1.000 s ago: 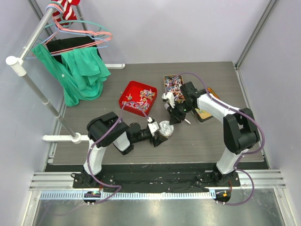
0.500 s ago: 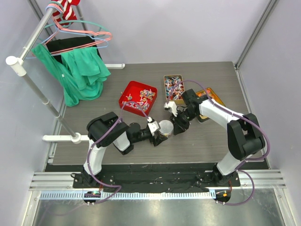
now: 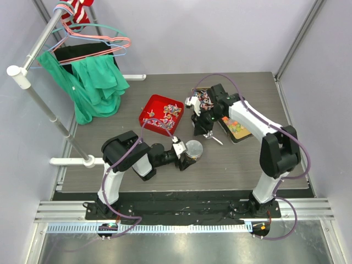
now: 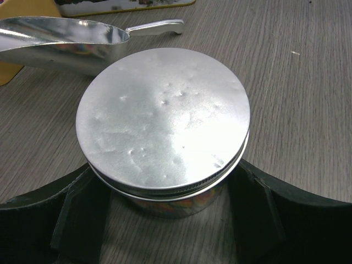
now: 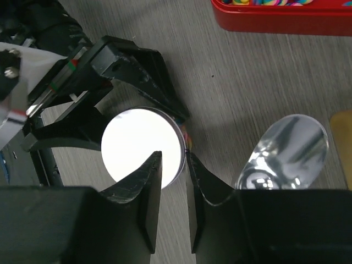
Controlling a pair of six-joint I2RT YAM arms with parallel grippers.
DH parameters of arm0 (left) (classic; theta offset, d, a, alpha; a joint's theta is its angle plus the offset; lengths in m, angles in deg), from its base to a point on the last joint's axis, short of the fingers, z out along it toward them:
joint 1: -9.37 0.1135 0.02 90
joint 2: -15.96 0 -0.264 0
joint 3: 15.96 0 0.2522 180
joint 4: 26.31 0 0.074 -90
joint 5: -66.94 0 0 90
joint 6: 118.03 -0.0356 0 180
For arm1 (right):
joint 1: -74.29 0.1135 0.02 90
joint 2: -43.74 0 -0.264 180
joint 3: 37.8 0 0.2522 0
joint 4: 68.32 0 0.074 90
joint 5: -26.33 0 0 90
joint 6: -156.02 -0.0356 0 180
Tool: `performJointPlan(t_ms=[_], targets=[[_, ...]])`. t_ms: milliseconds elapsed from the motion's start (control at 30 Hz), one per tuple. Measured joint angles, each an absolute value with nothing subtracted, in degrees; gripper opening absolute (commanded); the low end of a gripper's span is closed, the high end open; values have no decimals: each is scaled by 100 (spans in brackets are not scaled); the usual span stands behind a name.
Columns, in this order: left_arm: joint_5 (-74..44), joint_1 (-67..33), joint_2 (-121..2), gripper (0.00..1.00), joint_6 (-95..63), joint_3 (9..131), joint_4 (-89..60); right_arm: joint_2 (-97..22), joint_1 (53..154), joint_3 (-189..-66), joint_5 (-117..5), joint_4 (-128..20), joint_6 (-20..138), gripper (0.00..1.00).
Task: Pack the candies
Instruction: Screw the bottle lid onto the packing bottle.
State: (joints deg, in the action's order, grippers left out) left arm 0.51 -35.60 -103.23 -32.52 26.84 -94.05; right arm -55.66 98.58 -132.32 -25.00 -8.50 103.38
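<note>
The grey table [image 3: 247, 165] carries all the containers. The largest is the red tray [image 3: 151, 104], which lies beyond the left gripper [image 4: 166, 181], on the side away from the arm bases. The candies [image 3: 166, 114] lie loose in this tray, in pink, white and blue wrappers. A rectangular tin [image 3: 193, 91] stands just behind the right gripper [image 5: 173, 159], partly hidden under that arm, and is full of dense red-and-blue sweets. To the right of the right gripper lies a tin showing something colourful, too small to make out. The left gripper clamps a round jar [image 4: 162, 121] by its sides. The jar's plain silver lid is on, and coloured pieces show through its wall. The right gripper hangs behind this jar with its fingers only a narrow slit apart and nothing between them. A metal scoop [image 4: 60, 47] lies just beside the jar.
</note>
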Motion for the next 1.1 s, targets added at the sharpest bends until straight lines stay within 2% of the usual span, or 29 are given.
performJointPlan(t_ms=[267,867,1100], targets=[[51,-3560,-10323,21,-3252,2684,-9407,-6416,10070,-13398,-2331,-885,10316,33],[49,-3560,-10323,20,-3250,2684,-9405,-6622,10249,-13398,-2023,-1070,10233,35],[49,-3560,-10323,20,-3252,2684,-9405,-6624,10275,-13398,-2036,-1084,10209,31]])
